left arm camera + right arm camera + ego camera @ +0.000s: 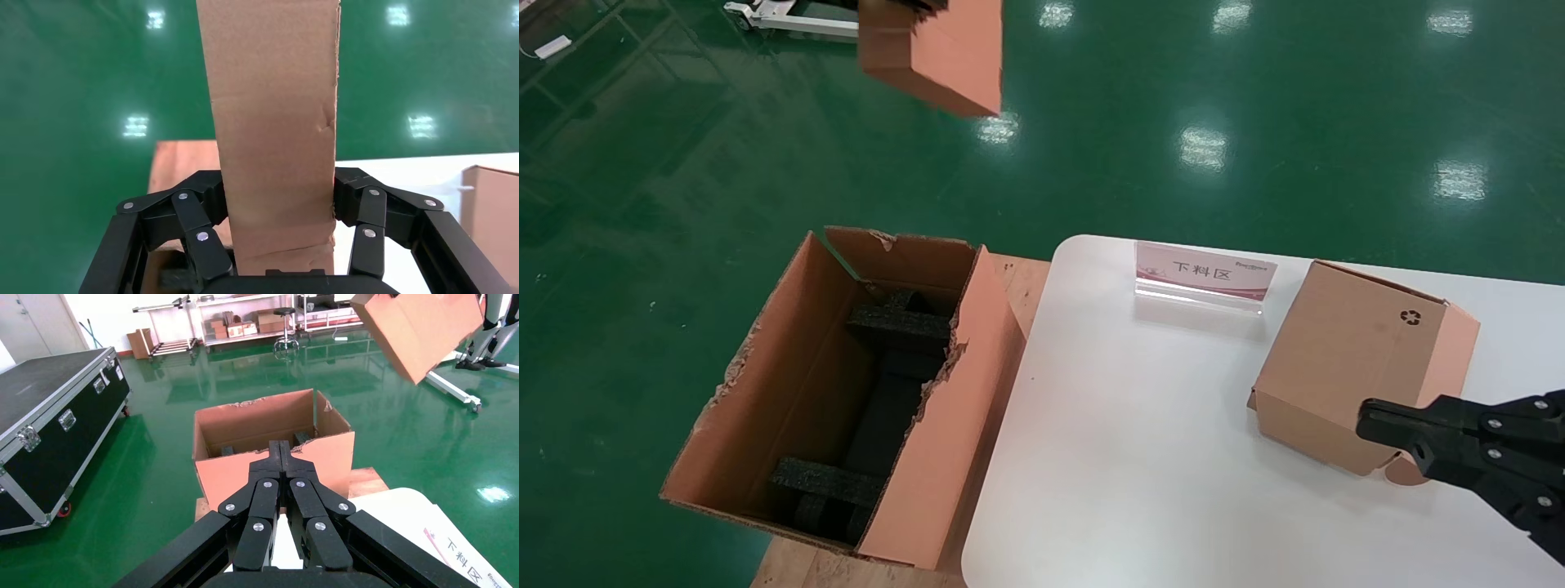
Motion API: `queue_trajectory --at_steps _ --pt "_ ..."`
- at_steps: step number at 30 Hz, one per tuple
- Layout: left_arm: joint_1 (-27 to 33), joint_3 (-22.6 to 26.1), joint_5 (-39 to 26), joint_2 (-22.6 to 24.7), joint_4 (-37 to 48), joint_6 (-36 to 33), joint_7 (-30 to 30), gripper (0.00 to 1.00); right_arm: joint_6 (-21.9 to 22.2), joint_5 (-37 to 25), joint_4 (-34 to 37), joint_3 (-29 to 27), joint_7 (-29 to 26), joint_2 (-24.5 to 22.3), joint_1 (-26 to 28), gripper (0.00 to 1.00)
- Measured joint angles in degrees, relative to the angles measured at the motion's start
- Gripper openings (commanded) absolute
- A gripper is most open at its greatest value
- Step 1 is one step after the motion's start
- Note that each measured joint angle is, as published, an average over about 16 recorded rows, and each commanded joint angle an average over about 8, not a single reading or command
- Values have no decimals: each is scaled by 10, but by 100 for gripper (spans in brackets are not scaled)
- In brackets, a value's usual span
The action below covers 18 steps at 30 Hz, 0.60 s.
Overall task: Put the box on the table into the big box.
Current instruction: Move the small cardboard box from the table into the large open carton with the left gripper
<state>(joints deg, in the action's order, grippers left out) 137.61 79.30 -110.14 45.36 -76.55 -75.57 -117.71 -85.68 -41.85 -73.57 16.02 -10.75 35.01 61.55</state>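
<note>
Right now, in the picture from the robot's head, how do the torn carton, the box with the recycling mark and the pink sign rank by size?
1. The big box, largest.
2. The recycling-symbol box on the table.
3. The pink sign, smallest.

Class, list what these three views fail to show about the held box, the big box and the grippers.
- Box: head view's top edge cuts off its upper part and the left gripper holding it.
- Box's ends: left wrist view, cut by the top edge and hidden by the left gripper.
- Big box floor: right wrist view, hidden by its front wall and the shut right gripper.
- Slots on the box: seen in no view.
</note>
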Motion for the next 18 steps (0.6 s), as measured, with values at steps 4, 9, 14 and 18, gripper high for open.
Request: queue_trajectory --at_steps 4,9,14,18 --pt "5 17 -6 1 14 -24 25 0 0 0 0 0 0 0 0 100" --pt "17 53 -2 13 42 -75 60 0 0 0 0 0 0 0 0 100" --pt "38 101 12 35 84 -136 93 0 0 0 0 0 0 0 0 100" --pt "59 141 27 57 121 -176 113 0 0 0 0 0 0 0 0 100"
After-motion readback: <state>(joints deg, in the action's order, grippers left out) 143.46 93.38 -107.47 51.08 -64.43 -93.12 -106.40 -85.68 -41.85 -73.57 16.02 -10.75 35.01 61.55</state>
